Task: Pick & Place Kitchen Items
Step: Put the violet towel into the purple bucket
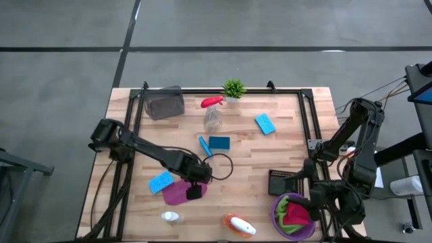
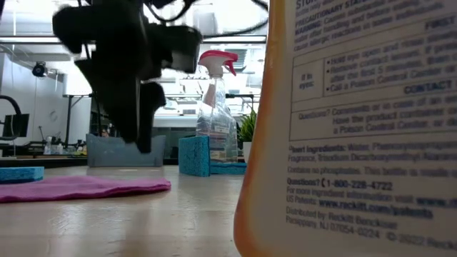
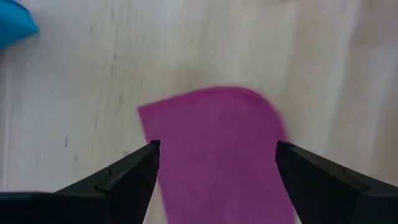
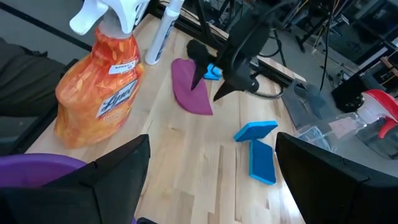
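Observation:
A magenta cloth (image 3: 217, 162) lies flat on the wooden table at the near left (image 1: 177, 194). My left gripper (image 3: 217, 149) hangs open just above its right end (image 1: 196, 187), pointing steeply down. Its fingers stand on either side of the cloth's width in the left wrist view and clear of it in the low view (image 2: 143, 143). A blue sponge (image 1: 160, 181) lies beside the cloth on its left. My right gripper (image 4: 211, 168) waits open at the near right (image 1: 312, 202), over a purple bowl (image 1: 277, 209) that holds green and red cloths.
An orange spray bottle (image 1: 239, 226) and a small white bottle (image 1: 171, 217) stand by the near edge. More blue sponges (image 1: 219, 142) (image 1: 264, 123), a red-topped clear bottle (image 1: 212, 111), a grey plastic bin, a small plant (image 1: 233, 88) and a black rack (image 1: 287, 182) share the table.

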